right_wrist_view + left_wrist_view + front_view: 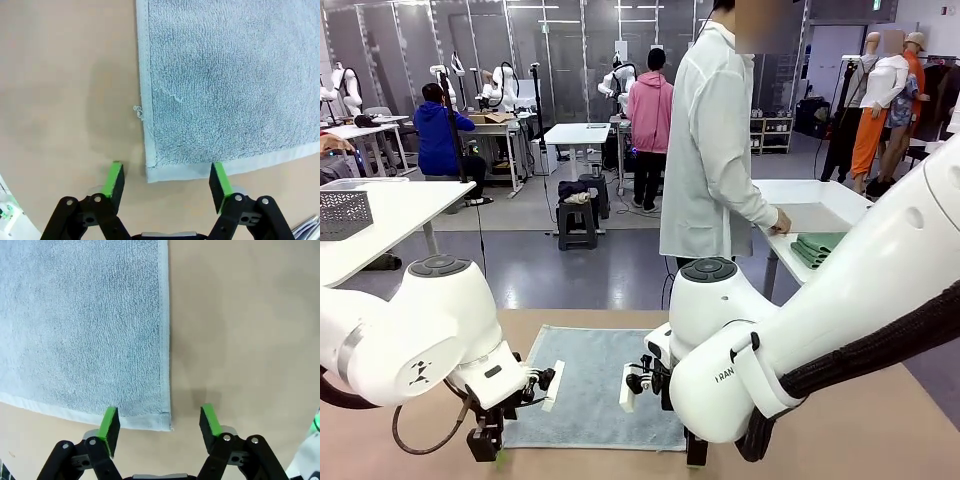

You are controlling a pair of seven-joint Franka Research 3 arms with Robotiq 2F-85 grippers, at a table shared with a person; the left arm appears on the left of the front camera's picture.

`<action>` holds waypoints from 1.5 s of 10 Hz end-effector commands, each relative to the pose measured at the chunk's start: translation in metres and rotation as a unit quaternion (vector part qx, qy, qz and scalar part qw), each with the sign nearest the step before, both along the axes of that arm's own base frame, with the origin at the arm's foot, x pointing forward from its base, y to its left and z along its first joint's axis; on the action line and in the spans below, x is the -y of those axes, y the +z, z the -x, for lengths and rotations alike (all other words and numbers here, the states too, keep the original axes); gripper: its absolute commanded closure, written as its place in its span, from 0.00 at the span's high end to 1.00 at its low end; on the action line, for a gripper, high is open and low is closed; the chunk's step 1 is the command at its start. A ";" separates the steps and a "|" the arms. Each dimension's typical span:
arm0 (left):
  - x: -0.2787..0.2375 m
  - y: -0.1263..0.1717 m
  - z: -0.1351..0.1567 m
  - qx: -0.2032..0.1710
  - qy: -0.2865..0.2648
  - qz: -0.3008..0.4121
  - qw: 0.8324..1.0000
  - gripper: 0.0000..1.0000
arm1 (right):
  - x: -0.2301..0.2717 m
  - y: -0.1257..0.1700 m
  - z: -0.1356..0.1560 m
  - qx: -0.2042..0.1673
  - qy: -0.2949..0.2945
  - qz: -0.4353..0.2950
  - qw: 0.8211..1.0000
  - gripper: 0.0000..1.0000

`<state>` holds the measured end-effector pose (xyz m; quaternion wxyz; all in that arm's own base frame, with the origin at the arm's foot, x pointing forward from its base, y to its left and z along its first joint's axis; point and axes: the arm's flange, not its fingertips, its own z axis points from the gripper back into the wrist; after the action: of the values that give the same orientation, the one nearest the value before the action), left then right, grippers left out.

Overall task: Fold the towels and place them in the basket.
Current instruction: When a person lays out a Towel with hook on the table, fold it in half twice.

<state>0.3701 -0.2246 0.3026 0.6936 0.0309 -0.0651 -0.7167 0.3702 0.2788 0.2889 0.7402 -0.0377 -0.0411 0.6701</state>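
The brown bench (880, 420) carries one flat towel (595, 385) close to its far edge. The basket (342, 213) stands on a white bench (410, 215) far left, contents hidden. The left pincer (159, 416) and right pincer (167, 175), jaws apart, each straddle a near towel corner

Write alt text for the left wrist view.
The left gripper, black with green pads, stands open astride a hemmed corner of a pale blue-grey terry towel lying flat on a tan tabletop. One pad is over cloth, the other over bare table.
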 end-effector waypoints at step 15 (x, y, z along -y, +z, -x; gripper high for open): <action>-0.006 -0.001 -0.010 -0.005 0.000 0.008 1.000 0.48 | 0.004 0.005 -0.007 -0.015 0.004 -0.012 1.000 0.66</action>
<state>0.3753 -0.2215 0.2988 0.6988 0.0280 -0.0642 -0.7118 0.3747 0.2775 0.2911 0.7431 -0.0312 -0.0431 0.6671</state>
